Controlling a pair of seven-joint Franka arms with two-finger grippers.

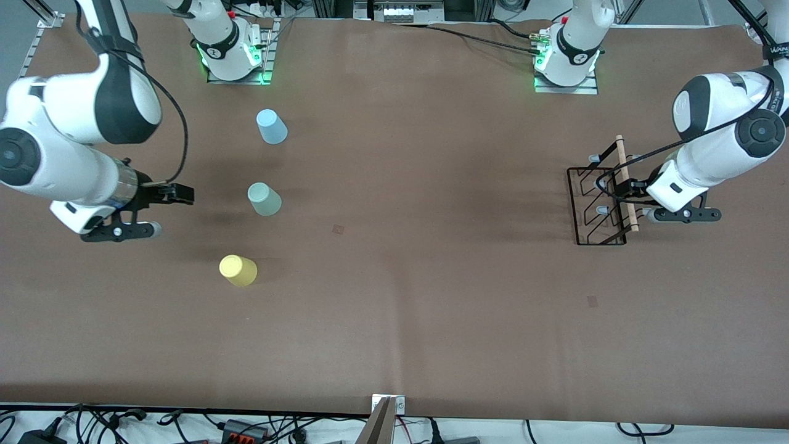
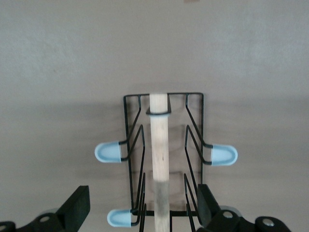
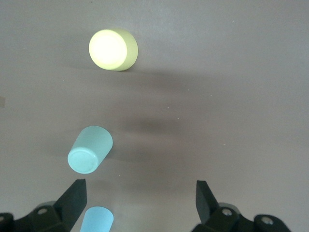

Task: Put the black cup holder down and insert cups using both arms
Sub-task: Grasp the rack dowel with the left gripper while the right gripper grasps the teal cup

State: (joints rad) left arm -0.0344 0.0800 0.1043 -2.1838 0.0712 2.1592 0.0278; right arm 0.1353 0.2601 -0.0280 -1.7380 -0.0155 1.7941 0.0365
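The left gripper [image 2: 142, 210] is hovering over the black cup holder [image 1: 601, 200] at the left arm's end of the table, fingers spread either side of its wooden handle [image 2: 159, 159]. The right gripper [image 3: 140, 203] is moving, fingers apart, toward three upside-down cups: blue [image 1: 272, 126], mint [image 1: 264, 199], yellow [image 1: 238, 270] nearest the front camera.

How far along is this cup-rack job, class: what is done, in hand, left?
Done: nothing placed. In hand: the left gripper, open, straddles the rack handle without gripping. Left: moving the rack, then putting on the blue cup, green cup and yellow cup, all on the table. The right gripper moves open toward them.
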